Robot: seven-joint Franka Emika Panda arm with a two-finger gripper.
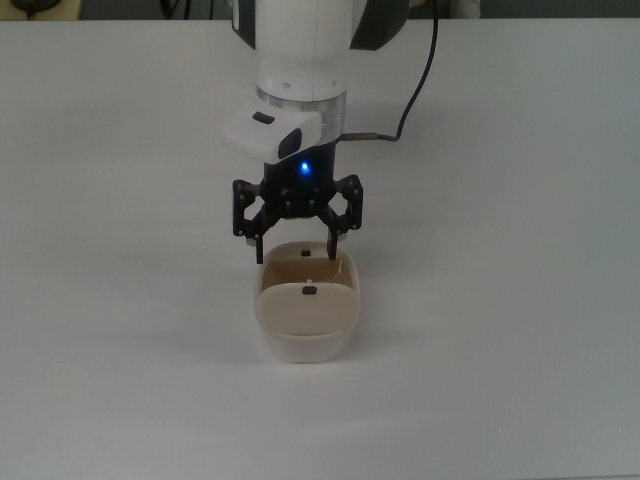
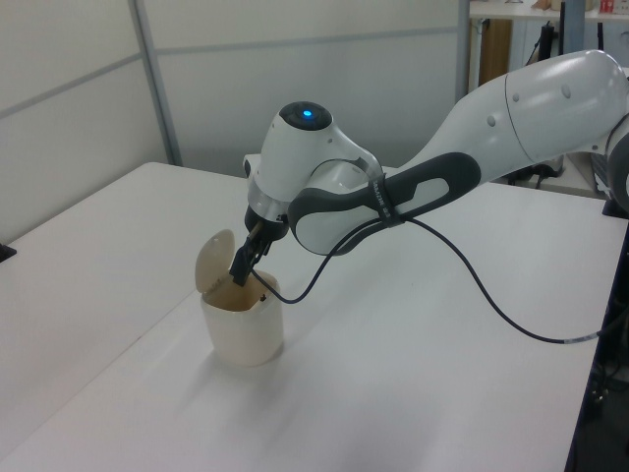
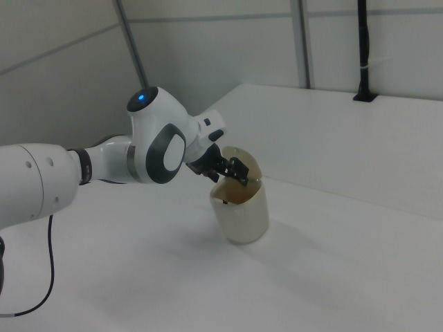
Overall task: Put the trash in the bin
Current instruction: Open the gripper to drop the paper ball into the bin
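Hovering our gripper (image 1: pixel 297 243) directly above the bin (image 1: pixel 306 318) mouth, fingers spread and empty; trash not visible.

Your surroundings, listed from the white table (image 2: pixel 413 374):

- Table: broad, plain white top, evenly lit.
- Wall panels (image 2: pixel 59 118): pale grey, behind the table's far edge, split by a metal upright (image 2: pixel 155 79) and a horizontal seam.
- Desk with clutter (image 2: pixel 590 147): beyond the table, at the left view's right.
- Black post (image 3: pixel 364 48): standing at the table's far edge in the right view.
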